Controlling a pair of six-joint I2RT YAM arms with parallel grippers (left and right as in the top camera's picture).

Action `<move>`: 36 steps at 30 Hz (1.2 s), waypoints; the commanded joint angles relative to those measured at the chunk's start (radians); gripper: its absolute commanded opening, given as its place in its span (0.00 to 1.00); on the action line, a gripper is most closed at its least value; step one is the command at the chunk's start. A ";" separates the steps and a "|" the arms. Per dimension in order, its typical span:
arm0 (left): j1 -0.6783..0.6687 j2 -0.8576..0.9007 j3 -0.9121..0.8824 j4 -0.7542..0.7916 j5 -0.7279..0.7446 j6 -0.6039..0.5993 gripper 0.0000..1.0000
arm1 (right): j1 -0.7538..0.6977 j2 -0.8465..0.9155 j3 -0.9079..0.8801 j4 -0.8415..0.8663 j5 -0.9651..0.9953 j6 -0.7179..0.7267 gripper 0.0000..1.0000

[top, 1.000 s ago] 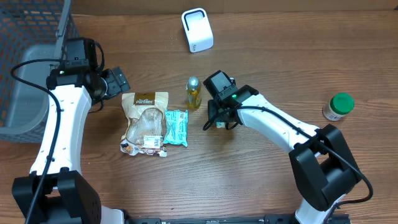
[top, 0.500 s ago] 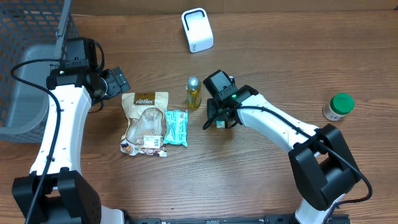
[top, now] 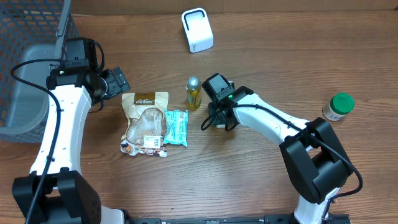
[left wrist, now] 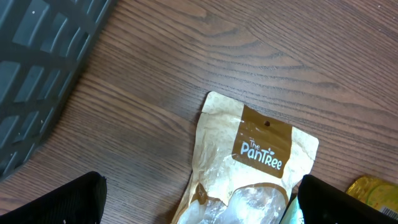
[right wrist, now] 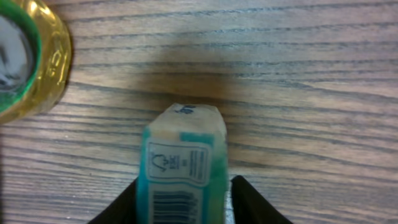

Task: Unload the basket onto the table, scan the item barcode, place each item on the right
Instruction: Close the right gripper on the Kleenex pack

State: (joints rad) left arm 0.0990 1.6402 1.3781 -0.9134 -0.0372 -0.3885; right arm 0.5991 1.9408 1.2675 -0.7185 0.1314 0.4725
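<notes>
The item, a small teal-and-white box [right wrist: 183,168] with a barcode on its upper face, lies on the wooden table. My right gripper [right wrist: 185,202] has its two black fingers against the box's sides, shut on it. In the overhead view the right gripper [top: 219,119] covers most of the box, just right of the yellow bottle. A white scanner [top: 197,30] stands at the back of the table. My left gripper [top: 118,82] hovers open over the top edge of the PanTree pouch [left wrist: 258,155], holding nothing.
A PanTree pouch [top: 145,121] and a teal packet [top: 176,127] lie side by side left of centre. A yellow bottle [top: 193,93] stands beside them. A green-lidded jar [top: 338,106] is at the far right, and a grey basket [top: 31,81] at the far left.
The right gripper's jaws have narrowed onto the small box, and its wrist has lowered slightly. The left arm has not moved.
</notes>
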 commanded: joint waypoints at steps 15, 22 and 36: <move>-0.002 -0.011 0.012 0.002 0.005 0.008 0.99 | 0.003 0.001 -0.005 -0.073 -0.021 -0.008 0.43; -0.002 -0.011 0.012 0.002 0.005 0.008 1.00 | 0.003 0.001 -0.005 -0.072 -0.020 -0.008 0.19; -0.002 -0.011 0.012 0.002 0.005 0.008 0.99 | -0.005 0.001 -0.005 0.019 0.045 -0.008 0.20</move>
State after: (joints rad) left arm 0.0990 1.6402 1.3781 -0.9131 -0.0372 -0.3885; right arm 0.5972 1.9408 1.2675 -0.7048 0.1535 0.4603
